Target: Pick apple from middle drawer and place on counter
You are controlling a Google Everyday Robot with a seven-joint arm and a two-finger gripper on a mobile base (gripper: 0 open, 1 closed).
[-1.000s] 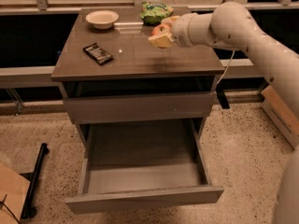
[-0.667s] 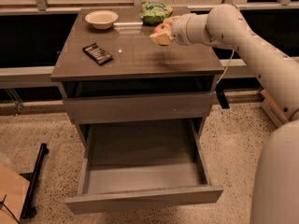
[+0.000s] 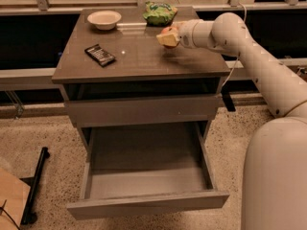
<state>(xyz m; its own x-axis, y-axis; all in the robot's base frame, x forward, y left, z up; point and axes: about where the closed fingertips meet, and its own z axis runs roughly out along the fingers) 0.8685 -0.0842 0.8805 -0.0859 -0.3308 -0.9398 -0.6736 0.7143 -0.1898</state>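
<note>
The apple [image 3: 167,34] is at the tip of the gripper [image 3: 171,36], whose fingers are being opened around it from the right. It is seen over the right rear part of the counter [image 3: 144,61]; whether it touches the glossy top cannot be told. The green snack bag [image 3: 160,13] is found just behind the apple, at the back edge of the counter. A cream bowl [image 3: 104,19] is set at the rear left, well apart from the apple, and a flat black device [image 3: 100,55] is laid nearer the front left. The white arm [image 3: 249,56] is stretched in from the right side. Below the counter, the upper drawer front [image 3: 144,110] is shut. The middle drawer [image 3: 146,176] is pulled fully out beneath it, and only its bare tray is shown. The cabinet is stood on a speckled beige floor [image 3: 43,128].
</note>
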